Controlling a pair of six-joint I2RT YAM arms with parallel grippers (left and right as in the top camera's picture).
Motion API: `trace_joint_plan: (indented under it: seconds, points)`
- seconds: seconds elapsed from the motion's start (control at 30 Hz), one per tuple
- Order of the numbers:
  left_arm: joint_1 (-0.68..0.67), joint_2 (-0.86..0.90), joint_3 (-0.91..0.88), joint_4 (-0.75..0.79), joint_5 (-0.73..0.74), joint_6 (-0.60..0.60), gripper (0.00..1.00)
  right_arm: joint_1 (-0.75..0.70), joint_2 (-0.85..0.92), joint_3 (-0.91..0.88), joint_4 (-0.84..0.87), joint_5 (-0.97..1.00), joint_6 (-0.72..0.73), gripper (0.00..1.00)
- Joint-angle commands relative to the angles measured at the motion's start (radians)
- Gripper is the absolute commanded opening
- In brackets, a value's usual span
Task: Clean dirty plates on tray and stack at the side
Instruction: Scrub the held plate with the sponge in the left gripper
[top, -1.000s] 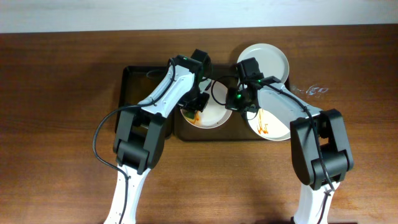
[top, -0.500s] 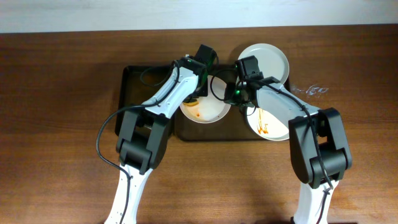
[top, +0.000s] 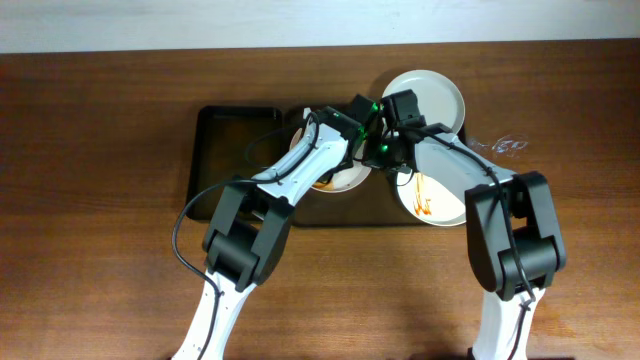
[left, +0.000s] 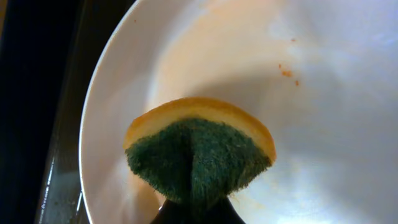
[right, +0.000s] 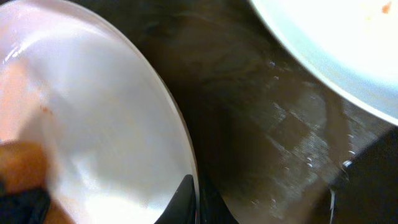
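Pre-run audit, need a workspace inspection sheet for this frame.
Surface: brown wooden table.
Job's things: black tray; centre plate on it, faint orange smear; streaked plate at the tray's right end; white plate behind it, looks clean.
Clutter: clear crinkled scrap right of the plates.
Grippers: left gripper shut on sponge, at centre plate; right gripper pinching that plate's rim.
Cables: black cable loops off left arm.
Surroundings: pale strip past the table's far edge.

Sponge (left: 199, 155): green face coarse, fibrous, matt; yellow layer soft, fine-pored foam.
Plate (left: 323, 112): white, glazed look, smooth and glossy; a thin orange film dulls part of it.
Tray (right: 280, 137): black, smooth, wet-looking sheen with speckled highlights.
Table (top: 100, 260): brown wood grain, satin finish.
Left arm shell (top: 310, 165): white, smooth, plastic-looking.
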Motion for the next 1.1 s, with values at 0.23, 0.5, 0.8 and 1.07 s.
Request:
trace_joint_plan:
  seconds: [0.23, 0.5, 0.8, 1.07]
  points:
    - [0.199, 0.005, -0.031, 0.318, 0.513, 0.417, 0.00, -0.052, 0.022, 0.010, -0.040, -0.050, -0.046, 0.04]
    - [0.212, 0.005, -0.031, 0.154, 0.771, 0.538, 0.00, -0.052, 0.024, 0.010, -0.040, -0.070, -0.055, 0.04]
    - [0.167, 0.007, -0.031, 0.268, 0.553, 0.375, 0.00, -0.052, 0.024, 0.010, -0.036, -0.075, -0.057, 0.04]
    - [0.158, 0.008, -0.032, 0.176, 0.280, 0.180, 0.00, -0.051, 0.024, 0.010, -0.022, -0.075, -0.057, 0.04]
